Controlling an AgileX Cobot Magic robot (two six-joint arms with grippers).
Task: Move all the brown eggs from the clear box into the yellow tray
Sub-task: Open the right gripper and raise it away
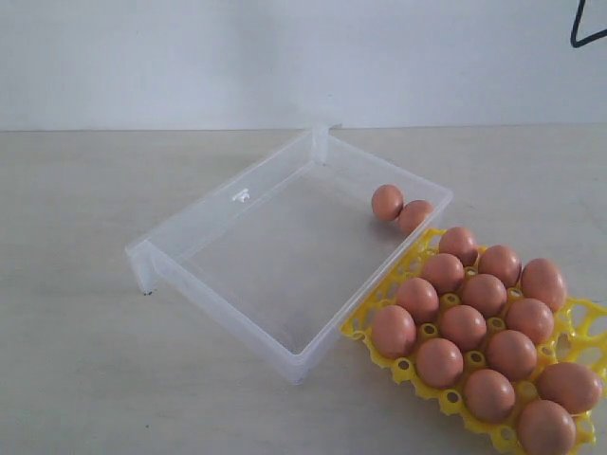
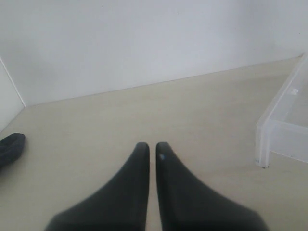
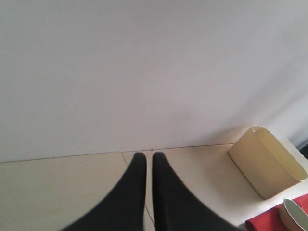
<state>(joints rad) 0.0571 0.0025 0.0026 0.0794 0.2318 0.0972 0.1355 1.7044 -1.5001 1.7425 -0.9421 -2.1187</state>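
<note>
Holding, left gripper (image 2: 151,147): nothing. Its two dark fingers (image 2: 130,192) sit together with only a thin slit between them, over bare table (image 2: 144,110).
Holding, right gripper (image 3: 144,156): nothing. Its black fingers (image 3: 127,195) are pressed together, pointing toward the line where the tabletop meets a pale wall (image 3: 144,62).
Beside the left gripper: one frosted corner of the clear box (image 2: 284,125) stands on the table off to one side, apart from the fingers. A blurred dark object (image 2: 10,147) lies at the opposite edge of that view.
Beside the right gripper: a cream-yellow bin (image 3: 267,166) stands on the table well away from the fingers, with a red mat (image 3: 267,222) next to it.
Clear box (image 1: 190,242): sits mid-table in the exterior view, set at an angle.
Brown eggs still in the box: two (image 1: 387,202), touching each other, tucked against the box's far right wall.
Yellow tray (image 1: 356,332): lies just beside the box's right wall, at the front right of the table.
Brown eggs in the tray (image 1: 463,326): about fourteen, each seated in its own cup, in close rows.
</note>
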